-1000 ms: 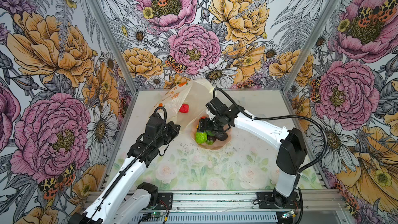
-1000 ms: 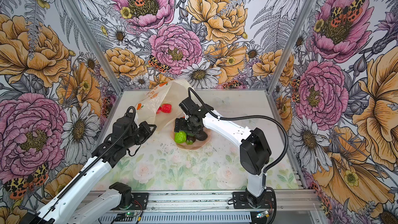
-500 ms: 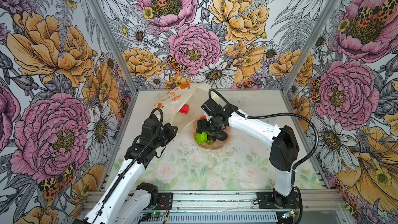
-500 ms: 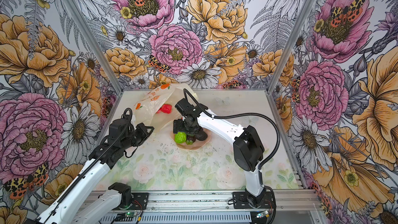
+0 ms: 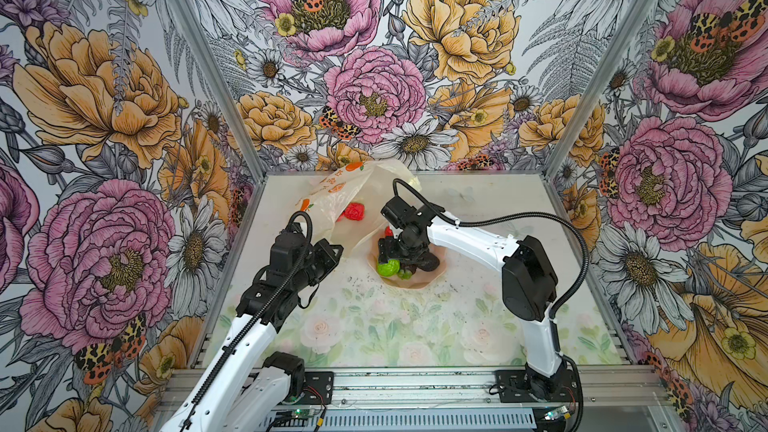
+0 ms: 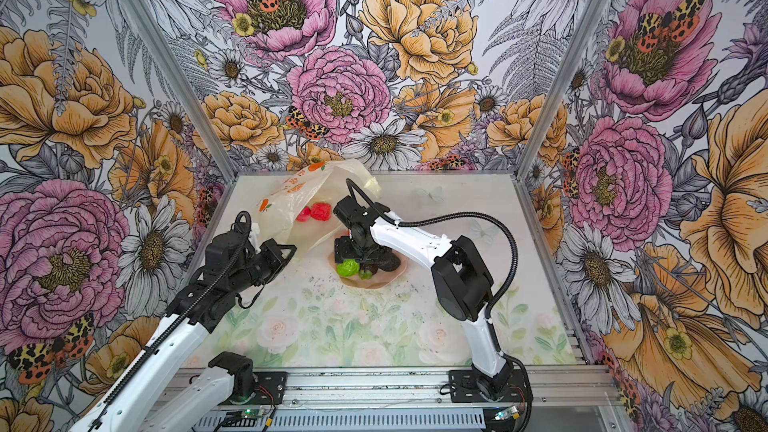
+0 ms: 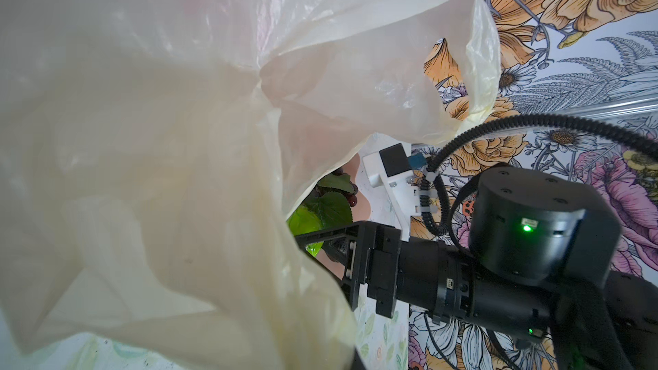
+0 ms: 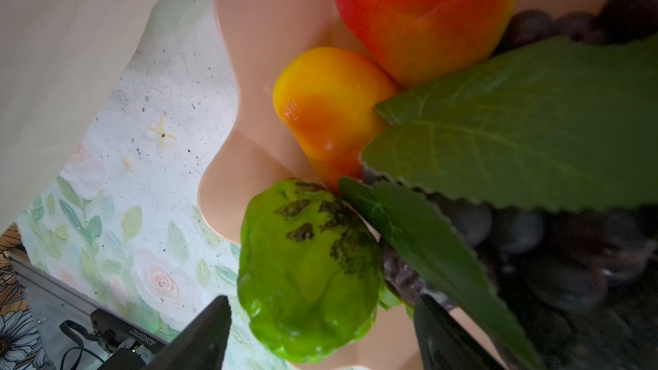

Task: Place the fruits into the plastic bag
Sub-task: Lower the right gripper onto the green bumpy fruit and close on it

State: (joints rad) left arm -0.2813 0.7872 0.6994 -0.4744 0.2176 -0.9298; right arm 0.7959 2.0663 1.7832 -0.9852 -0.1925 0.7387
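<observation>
Translucent yellow plastic bag (image 5: 332,201) is lying at the back left of the table (image 5: 457,326), and your left end effector (image 5: 332,249) is pinching its edge up. Two red fruits (image 5: 354,211) are sitting in its mouth, while the pink bowl (image 5: 415,284) is holding the rest. Your right end effector (image 8: 322,302) is straddling the lime-green fruit (image 8: 309,272), jaws wide, not yet gripping.

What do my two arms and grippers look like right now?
Both the left arm and right arm have white links, black joint housings and a looping black ribbed cable. The left gripper and right gripper are black, with dark tapered fingers.
</observation>
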